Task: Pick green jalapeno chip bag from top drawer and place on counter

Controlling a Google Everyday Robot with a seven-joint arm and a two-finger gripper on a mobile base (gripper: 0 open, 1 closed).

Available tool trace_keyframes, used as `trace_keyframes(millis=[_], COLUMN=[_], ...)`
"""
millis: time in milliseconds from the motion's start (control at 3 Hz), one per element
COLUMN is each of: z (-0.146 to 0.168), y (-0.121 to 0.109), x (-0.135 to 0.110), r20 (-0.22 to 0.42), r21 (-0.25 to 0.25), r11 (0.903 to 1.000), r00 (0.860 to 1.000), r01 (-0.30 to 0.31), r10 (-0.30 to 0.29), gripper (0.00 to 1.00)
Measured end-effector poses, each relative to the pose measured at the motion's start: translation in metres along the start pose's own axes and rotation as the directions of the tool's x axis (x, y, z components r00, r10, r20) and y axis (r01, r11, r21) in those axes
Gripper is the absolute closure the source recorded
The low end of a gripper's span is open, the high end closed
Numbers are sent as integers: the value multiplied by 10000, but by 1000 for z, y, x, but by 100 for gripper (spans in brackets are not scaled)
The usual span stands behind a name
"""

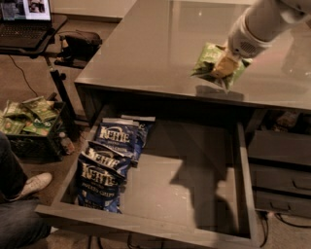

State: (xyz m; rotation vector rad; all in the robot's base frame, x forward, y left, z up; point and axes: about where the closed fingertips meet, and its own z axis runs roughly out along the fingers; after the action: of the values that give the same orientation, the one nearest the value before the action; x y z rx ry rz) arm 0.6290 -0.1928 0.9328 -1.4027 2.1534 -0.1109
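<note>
My gripper (pixel 224 65) is shut on the green jalapeno chip bag (pixel 210 59) and holds it in the air just above the counter (pixel 155 44), near its front edge on the right. The bag's shadow falls on the counter below it. The white arm reaches in from the upper right. The top drawer (pixel 194 189) stands pulled open below the counter, its grey bottom bare on the right side.
Four dark blue Kettle bags (pixel 104 165) lie along the drawer's left side. Smaller dark drawers (pixel 279 180) sit at right. A black crate of green bags (pixel 26 119) stands on the floor at left, by a person's leg and shoe (pixel 29 187). A laptop (pixel 24 14) sits on a desk at far left.
</note>
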Motion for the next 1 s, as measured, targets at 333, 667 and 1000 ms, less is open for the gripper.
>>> trace_keyframes(millis=[333, 667, 1000], z=[17, 36, 70], y=[-26, -44, -49], x=[-19, -39, -54], r20=[125, 264, 364], r21=[-118, -315, -893], r11=[9994, 9974, 9927], r00=[9994, 9976, 9963], r01=[324, 648, 811], r10=[-323, -640, -781], gripper=[100, 100, 100])
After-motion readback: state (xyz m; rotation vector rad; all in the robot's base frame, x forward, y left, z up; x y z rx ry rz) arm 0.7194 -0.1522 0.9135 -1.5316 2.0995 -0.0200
